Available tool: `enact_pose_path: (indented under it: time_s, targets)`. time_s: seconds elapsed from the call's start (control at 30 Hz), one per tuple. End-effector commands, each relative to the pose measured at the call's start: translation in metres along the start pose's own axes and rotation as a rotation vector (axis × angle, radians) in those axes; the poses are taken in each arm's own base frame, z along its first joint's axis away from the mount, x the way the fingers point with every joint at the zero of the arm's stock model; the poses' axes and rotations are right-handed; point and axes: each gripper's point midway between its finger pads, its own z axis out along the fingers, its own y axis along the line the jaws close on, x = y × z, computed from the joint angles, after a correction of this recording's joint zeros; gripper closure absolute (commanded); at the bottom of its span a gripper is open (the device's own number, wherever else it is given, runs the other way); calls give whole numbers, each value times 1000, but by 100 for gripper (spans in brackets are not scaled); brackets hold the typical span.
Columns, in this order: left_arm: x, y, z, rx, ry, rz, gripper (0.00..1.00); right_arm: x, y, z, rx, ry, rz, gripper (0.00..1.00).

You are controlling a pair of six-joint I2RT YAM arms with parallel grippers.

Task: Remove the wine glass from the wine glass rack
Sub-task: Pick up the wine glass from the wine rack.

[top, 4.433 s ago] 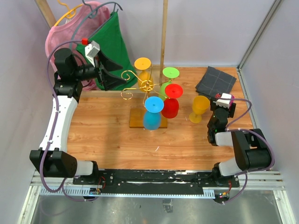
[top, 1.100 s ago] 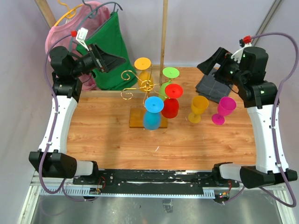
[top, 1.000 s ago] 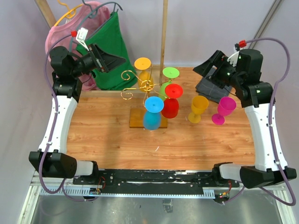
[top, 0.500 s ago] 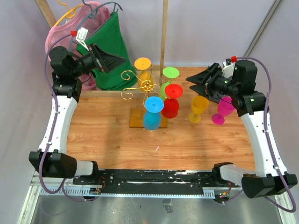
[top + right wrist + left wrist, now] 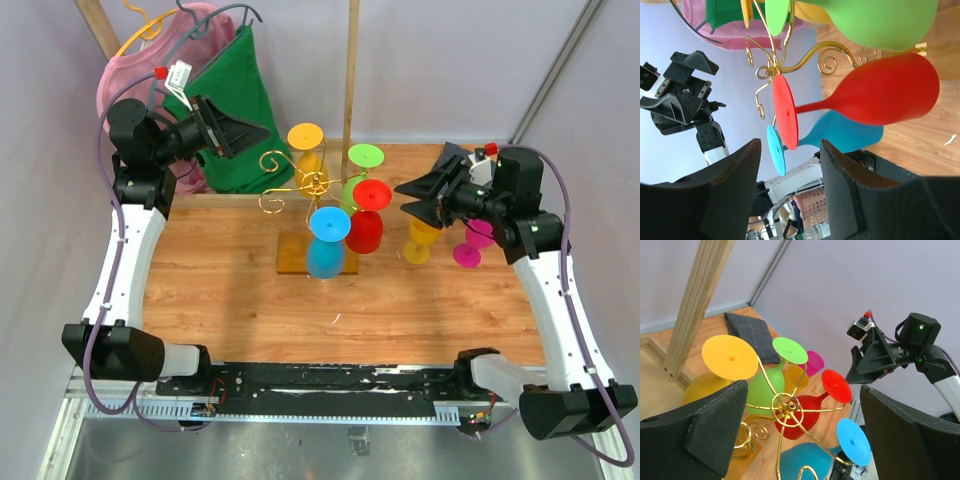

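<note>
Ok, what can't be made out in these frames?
Top view: magenta glass, upper part behind the right arm.
Top view: base of the wine glass rack, mostly under the blue glass.
Right wrist: yellow glass, cut off by the top edge.
Left wrist: blue glass bowl, cut off by the bottom edge.

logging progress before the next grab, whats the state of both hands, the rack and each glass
left hand, open
right hand, open
rack, upright
yellow glass, hanging on rack
green glass, hanging on rack
red glass, hanging on rack
blue glass, hanging on rack
orange glass, standing on table
pink glass, standing on table
cloth, folded
</note>
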Motion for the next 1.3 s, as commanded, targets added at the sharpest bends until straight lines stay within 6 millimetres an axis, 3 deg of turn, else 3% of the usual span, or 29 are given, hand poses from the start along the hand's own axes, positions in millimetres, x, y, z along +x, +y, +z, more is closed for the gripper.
enact_pose_path:
  time_s: [0.0, 0.17, 0.43, 0.83, 1.27]
  targets:
    - [-4, -7, 1, 24, 9, 36, 1, 12, 3, -17, -22, -10, 38, 48]
    - [-8, -4, 6, 31, 12, 37, 1, 34, 3, -18, -21, 5, 56, 49]
    - [-9, 1, 9, 30, 21, 43, 1, 74, 3, 3, -11, 82, 53, 49]
    - [-8, -2, 7, 40, 30, 52, 1, 86, 30, 33, -76, 124, 16, 50]
    - [-5, -1, 7, 44, 37, 47, 1, 96, 39, 33, -121, 147, 17, 58]
